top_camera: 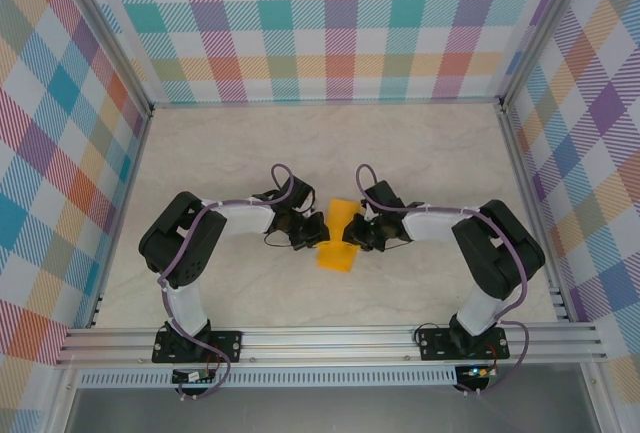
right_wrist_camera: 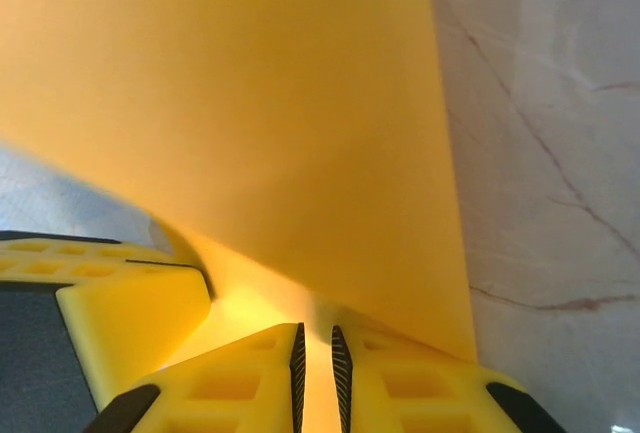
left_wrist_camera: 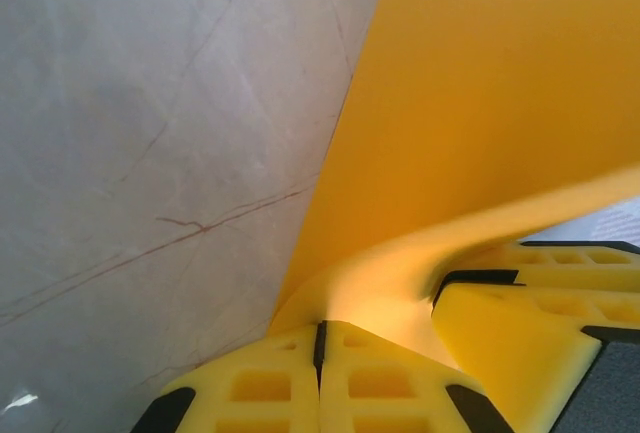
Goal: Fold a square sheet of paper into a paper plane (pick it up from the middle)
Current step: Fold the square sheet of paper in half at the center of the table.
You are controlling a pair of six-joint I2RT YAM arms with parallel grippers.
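Left wrist view: the left gripper (left_wrist_camera: 320, 331) has its jaws pressed together on the lifted edge of the square sheet of paper (left_wrist_camera: 480, 103). Opposite it, the right gripper (right_wrist_camera: 315, 333) is at the other edge, with a small open gap between its pads. From above, the sheet sits between both grippers in the middle of the table (top_camera: 230, 153), bent upward, its long axis running from the arms toward the checked back wall (top_camera: 320, 23).
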